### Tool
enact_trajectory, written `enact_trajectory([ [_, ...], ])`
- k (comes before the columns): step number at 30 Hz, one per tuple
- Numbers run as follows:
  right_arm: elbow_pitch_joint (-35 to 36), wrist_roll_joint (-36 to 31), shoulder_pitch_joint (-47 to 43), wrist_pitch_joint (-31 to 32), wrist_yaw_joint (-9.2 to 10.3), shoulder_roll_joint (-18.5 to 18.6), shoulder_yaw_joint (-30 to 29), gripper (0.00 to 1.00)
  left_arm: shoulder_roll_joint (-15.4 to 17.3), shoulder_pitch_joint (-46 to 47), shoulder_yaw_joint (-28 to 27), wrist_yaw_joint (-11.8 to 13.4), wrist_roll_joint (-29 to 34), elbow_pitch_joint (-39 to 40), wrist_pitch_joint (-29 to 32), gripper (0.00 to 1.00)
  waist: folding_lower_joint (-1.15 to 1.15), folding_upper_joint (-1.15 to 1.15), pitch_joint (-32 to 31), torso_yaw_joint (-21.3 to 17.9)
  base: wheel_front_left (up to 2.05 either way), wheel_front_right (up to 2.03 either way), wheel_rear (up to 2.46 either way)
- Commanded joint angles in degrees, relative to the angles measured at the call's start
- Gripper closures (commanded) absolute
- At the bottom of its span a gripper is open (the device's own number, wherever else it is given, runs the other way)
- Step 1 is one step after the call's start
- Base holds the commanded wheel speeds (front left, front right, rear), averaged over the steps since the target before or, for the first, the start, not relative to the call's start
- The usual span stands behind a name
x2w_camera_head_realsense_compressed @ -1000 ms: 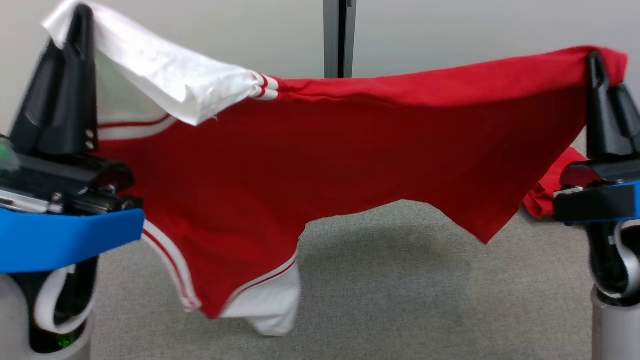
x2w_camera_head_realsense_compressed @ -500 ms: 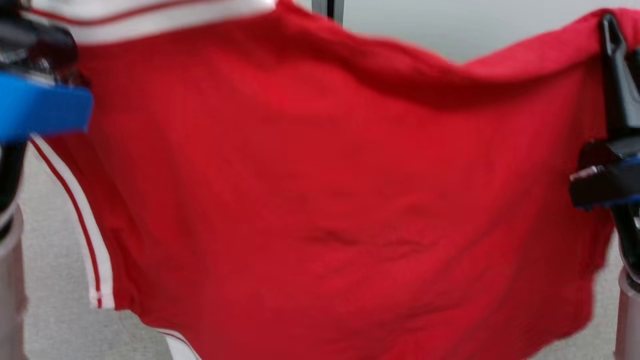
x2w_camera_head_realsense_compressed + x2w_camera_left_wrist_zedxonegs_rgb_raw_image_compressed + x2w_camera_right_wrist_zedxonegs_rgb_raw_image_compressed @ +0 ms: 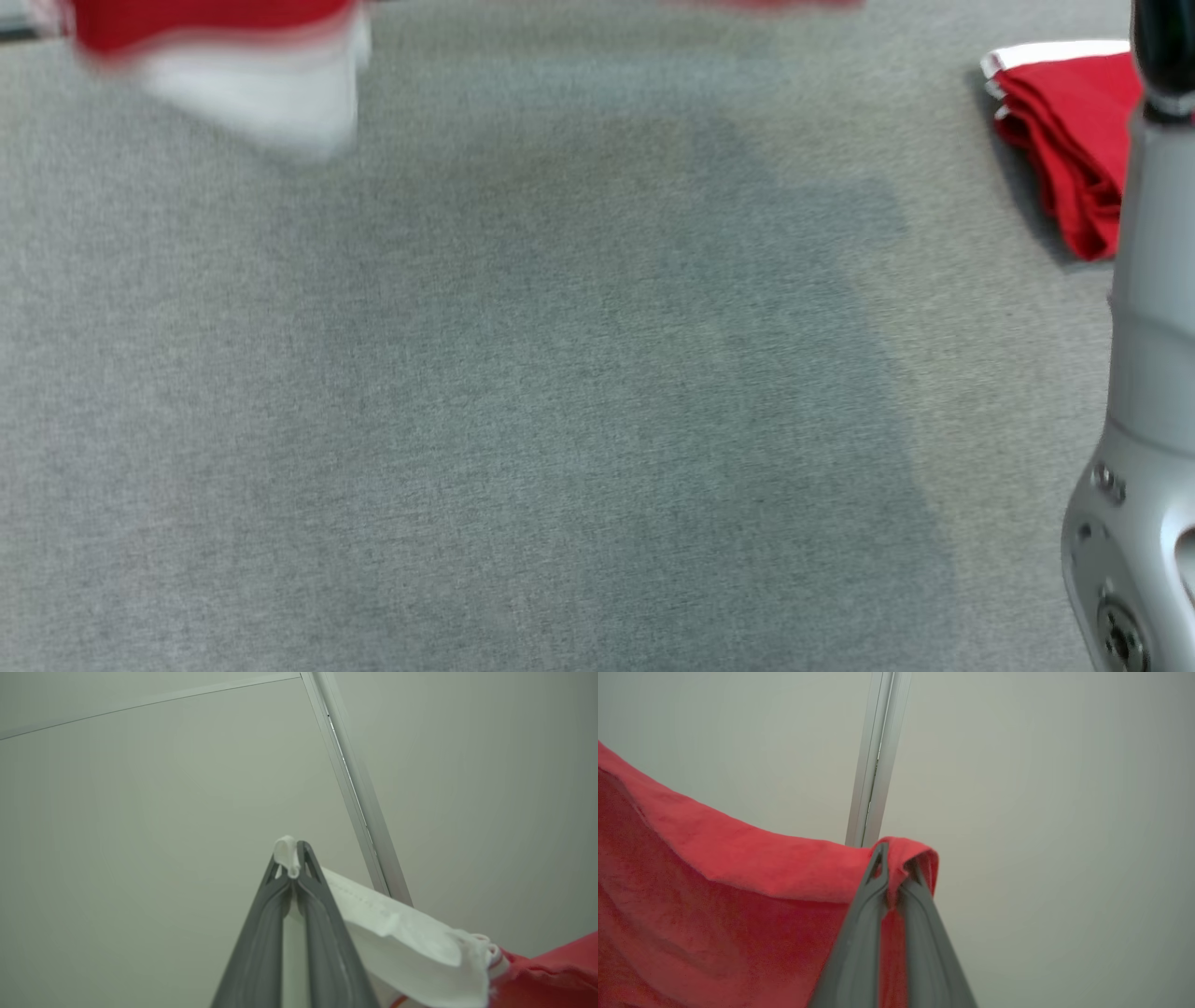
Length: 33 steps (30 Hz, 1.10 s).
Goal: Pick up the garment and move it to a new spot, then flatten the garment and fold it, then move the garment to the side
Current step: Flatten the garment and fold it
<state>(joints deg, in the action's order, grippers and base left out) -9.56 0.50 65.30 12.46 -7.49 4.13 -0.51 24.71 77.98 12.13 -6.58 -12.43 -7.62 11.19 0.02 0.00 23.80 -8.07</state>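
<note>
The garment (image 3: 714, 905) hangs in the air, stretched between the two grippers and well above the grey carpeted surface (image 3: 523, 420). Its white sleeve (image 3: 402, 933) runs away from the left gripper (image 3: 290, 858) toward the lower right of the left wrist view, where white-and-red trim meets the red body. In the right wrist view the red cloth drapes down and to the left from the right gripper (image 3: 896, 858), its top edge folded over in a soft roll. At the top left corner of the head view a blurred red and white patch (image 3: 243, 84) seems to be the garment's lower end, dangling above the surface; the blur is too strong to be sure.

A folded red cloth (image 3: 1064, 149) with a white edge lies near the surface's far right corner, well apart from that dangling end and partly hidden behind the pale right forearm (image 3: 1144, 373). A broad shadow (image 3: 775, 373) falls across the middle of the surface. Behind both grippers stands a pale wall (image 3: 1064, 812) with a metal post (image 3: 873, 760) running up it.

The left gripper's fingers are pressed together, pinching a small tuft of white sleeve at their tips. The right gripper's fingers are likewise closed, clamping the red edge, which wraps over both tips.
</note>
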Motion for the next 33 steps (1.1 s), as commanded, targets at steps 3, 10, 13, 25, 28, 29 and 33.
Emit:
enact_trajectory([
  [3,-8.50,-3.65,7.12,-2.60,-0.01,-1.00,0.13,1.00,-1.61,5.36,1.18,0.41,1.91,-7.53,-5.86,1.00,-0.02,0.00,4.10,2.14,0.00,0.00,0.00],
  [10,-19.14,-5.82,10.24,-8.43,-0.01,-1.25,-1.13,1.00,-4.74,3.09,2.40,0.91,1.02,-15.96,-12.45,1.00,-0.02,0.00,8.84,4.50,0.00,0.00,0.00],
  [13,-25.52,-5.68,8.26,-11.15,-0.01,-1.24,-1.28,1.00,-6.49,-0.30,2.58,1.66,0.24,-18.82,-16.04,1.00,-0.02,0.00,10.46,5.70,0.00,0.00,0.00],
  [25,-38.78,-4.94,3.40,-21.61,-0.01,-1.17,-1.08,1.00,-7.71,-16.25,1.37,1.51,-4.72,-19.44,-24.42,1.00,-0.02,0.00,11.69,6.83,0.00,0.00,0.00],
  [28,-39.07,-3.54,0.44,-23.47,-0.01,-1.18,-1.32,1.00,-7.74,-22.05,-0.40,1.82,-6.91,-16.21,-25.42,1.00,-0.02,0.00,10.08,6.68,0.00,0.00,0.00],
  [29,-38.84,-3.09,-0.65,-23.98,-0.01,-1.19,-1.11,1.00,-7.76,-24.13,-1.00,1.93,-7.58,-14.72,-25.57,1.00,-0.02,0.00,9.43,6.58,0.00,0.00,0.00],
  [33,-36.94,2.19,-6.21,-25.34,-0.01,-1.21,-0.24,1.00,-7.88,-33.17,-3.12,2.45,-10.06,-8.40,-26.04,1.00,-0.02,0.00,6.59,6.51,0.00,0.00,0.00],
])
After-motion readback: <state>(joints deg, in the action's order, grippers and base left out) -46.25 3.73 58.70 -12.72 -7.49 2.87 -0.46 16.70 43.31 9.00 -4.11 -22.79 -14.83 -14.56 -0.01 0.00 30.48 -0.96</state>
